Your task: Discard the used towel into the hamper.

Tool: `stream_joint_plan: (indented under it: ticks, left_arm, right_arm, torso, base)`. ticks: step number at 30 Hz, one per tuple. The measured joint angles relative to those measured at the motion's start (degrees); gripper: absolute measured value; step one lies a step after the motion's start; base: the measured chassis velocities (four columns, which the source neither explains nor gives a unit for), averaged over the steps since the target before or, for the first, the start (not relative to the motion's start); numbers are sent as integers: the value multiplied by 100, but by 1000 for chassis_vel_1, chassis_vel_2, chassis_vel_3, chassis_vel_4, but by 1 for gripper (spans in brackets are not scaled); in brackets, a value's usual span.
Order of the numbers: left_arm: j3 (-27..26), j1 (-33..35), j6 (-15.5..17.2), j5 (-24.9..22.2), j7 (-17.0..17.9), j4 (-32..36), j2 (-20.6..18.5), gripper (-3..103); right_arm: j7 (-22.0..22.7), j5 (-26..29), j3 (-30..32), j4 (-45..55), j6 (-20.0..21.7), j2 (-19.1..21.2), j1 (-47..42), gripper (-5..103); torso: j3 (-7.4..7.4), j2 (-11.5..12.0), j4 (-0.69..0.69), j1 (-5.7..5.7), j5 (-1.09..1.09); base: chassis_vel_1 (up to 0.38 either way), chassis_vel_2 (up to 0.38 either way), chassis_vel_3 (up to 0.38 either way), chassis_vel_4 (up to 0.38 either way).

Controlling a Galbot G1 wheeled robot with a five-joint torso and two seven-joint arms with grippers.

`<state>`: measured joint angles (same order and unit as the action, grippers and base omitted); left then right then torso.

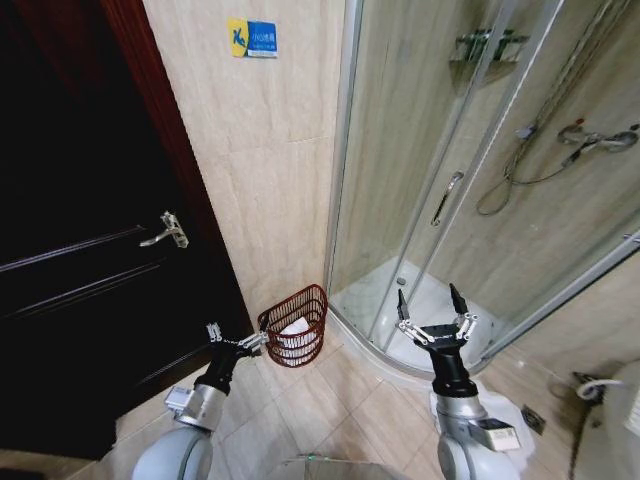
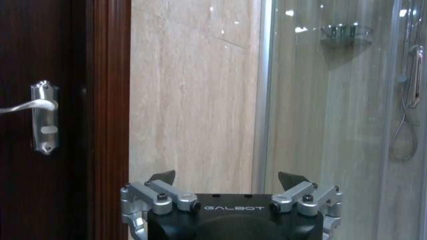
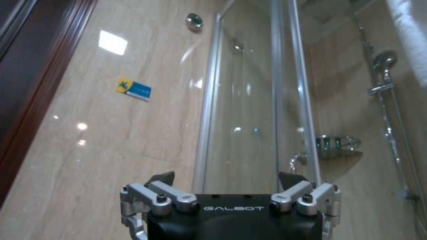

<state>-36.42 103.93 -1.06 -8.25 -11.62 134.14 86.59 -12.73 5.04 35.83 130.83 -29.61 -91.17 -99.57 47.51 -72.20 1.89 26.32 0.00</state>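
The hamper (image 1: 295, 326) lattice hides most of the white cloth (image 1: 296, 328) inside. The left hand (image 1: 237, 342) is open and empty. The toilet (image 1: 625, 400) is cut off.

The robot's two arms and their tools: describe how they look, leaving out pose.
Both arms are rounded silver-grey shells ending in black wrists. The left tool and the right tool share one build: a black body printed GALBOT in white, silver metal linkages with dark bolts, and dark pointed fingers. A pale boxy module sits on each forearm.

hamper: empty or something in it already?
Not empty. White cloth, likely the towel, lies inside the upright hamper, seen through its lattice. Both tools are open and empty.
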Motion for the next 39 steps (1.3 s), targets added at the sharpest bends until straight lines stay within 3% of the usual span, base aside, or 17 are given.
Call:
stream_joint_plan:
  ticks: [11,18,20,23,24,26,29,39]
  left_arm:
    - [-4,-6,1,-2,-2,-11,2,100]
    - [-6,-7,3,-8,-2,-16,3,100]
    - [-6,-7,3,-7,-2,-16,3,100]
    - [-7,-7,3,-9,-2,-17,3,100]
    - [-7,-7,3,-9,-2,-17,3,100]
    - [-7,-7,3,-10,-1,-17,3,100]
    - [-7,-8,3,-12,-1,-18,3,100]
    - [-7,-8,3,-14,1,-18,3,100]
  right_arm:
    - [155,766,873,704,-257,311,-18,100]
    - [1,2107,2648,983,-280,700,-180,100]
    - [-5,2188,2748,980,-295,726,-191,100]
    - [-6,2791,3762,943,-320,943,-298,100]
    - [-6,2791,3762,943,-320,943,-298,100]
    - [9,3239,4439,945,-227,1155,-325,100]
    - [79,3576,4876,966,-58,1390,-310,100]
    - [415,4143,5485,1150,661,1934,-93,100]
  torso:
    - [0,0,0,0,1]
    - [0,0,0,0,2]
    - [0,0,0,0,2]
    - [0,0,-1,0,2]
    - [0,0,-1,0,2]
    - [0,0,0,0,1]
    - [0,0,0,0,0]
    - [0,0,1,0,0]
  base:
    - [0,0,0,0]
    - [0,0,0,0]
    - [0,0,0,0]
    - [0,0,0,0]
    - [0,0,0,0]
    - [0,0,0,0]
    - [0,0,0,0]
    - [0,0,0,0]
